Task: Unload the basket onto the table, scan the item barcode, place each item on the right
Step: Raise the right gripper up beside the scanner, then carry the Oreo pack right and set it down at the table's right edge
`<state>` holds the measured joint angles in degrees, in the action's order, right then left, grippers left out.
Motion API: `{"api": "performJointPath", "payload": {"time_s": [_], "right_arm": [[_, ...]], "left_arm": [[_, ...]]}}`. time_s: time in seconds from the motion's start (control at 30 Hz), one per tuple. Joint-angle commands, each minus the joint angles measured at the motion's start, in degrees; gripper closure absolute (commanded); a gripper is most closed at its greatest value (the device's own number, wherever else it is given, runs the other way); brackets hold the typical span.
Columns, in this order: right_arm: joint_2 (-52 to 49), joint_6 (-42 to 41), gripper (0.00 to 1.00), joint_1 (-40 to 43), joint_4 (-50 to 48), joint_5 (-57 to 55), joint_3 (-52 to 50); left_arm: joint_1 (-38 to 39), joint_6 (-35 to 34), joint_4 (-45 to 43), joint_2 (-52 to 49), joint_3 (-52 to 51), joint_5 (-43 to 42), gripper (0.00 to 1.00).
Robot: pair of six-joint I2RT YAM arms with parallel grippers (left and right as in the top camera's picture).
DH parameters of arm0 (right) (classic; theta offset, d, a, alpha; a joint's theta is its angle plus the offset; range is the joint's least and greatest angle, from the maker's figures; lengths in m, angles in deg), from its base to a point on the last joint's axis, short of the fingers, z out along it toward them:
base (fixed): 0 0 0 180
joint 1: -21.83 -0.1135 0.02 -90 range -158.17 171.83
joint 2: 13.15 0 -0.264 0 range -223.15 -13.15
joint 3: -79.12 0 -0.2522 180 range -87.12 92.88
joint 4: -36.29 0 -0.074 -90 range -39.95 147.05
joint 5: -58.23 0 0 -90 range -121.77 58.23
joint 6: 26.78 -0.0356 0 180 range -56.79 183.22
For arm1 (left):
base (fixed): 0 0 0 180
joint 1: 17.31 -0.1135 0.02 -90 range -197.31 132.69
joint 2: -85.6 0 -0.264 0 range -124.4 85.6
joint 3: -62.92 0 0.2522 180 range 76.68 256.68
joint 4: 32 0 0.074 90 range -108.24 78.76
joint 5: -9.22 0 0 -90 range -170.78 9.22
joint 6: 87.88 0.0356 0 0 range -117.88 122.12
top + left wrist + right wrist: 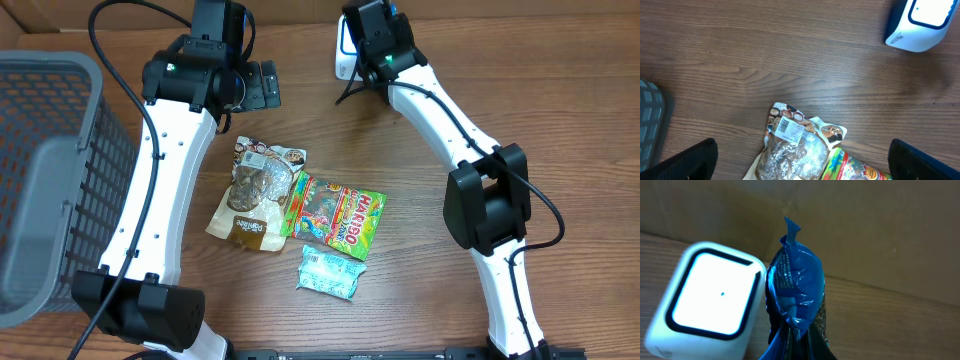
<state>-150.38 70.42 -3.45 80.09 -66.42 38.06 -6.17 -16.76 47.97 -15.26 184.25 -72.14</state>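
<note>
My right gripper (pixel 797 349) is shut on a shiny blue snack packet (pixel 795 277), held upright right beside the white barcode scanner (pixel 705 300), whose window glows white. From overhead the right gripper (pixel 375 42) sits at the table's far edge, next to the scanner (pixel 343 52); the packet is hidden under the arm there. My left gripper (pixel 255 85) hangs wide open above the table with nothing between its fingers. In its wrist view, the left gripper (pixel 802 162) looks down on a brown-and-foil snack bag (pixel 800 150) with a white barcode label.
A brown snack bag (pixel 255 195), a green gummy bag (pixel 335 215) and a pale blue packet (pixel 332 272) lie mid-table. A grey mesh basket (pixel 40 180) stands at the left edge. A cardboard wall (pixel 865 225) rises behind the scanner.
</note>
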Motion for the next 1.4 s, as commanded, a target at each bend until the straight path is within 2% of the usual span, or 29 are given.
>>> {"api": "performJointPath", "payload": {"time_s": [0.0, 0.2, 0.3, 0.67, 1.17, 1.37], "right_arm": [[1.3, 2.8, 0.96, -0.4, -2.7, 2.2, 1.4], [-1.1, 8.6, 0.96, -0.4, -6.9, 3.9, 1.4], [-2.9, 14.6, 0.96, -0.4, -8.3, 4.0, 1.4], [-3.8, 29.2, 0.96, -0.6, -7.3, 7.4, 0.9], [-3.8, 30.6, 0.96, -0.6, -10.6, 11.8, 0.9], [-3.7, 30.5, 0.96, -0.6, -7.9, 11.8, 0.9]], "left_arm": [[-0.2, 1.3, 0.0, 0.9, 0.9, 0.3, 0.0], [-0.2, 1.3, 0.0, 0.9, 0.9, 0.3, 0.0], [-0.2, 1.3, 0.0, 0.9, 0.9, 0.3, 0.0], [-0.2, 1.3, 0.0, 0.9, 0.9, 0.3, 0.0], [-0.2, 1.3, 0.0, 0.9, 0.9, 0.3, 0.0], [-0.2, 1.3, 0.0, 0.9, 0.9, 0.3, 0.01]]}}
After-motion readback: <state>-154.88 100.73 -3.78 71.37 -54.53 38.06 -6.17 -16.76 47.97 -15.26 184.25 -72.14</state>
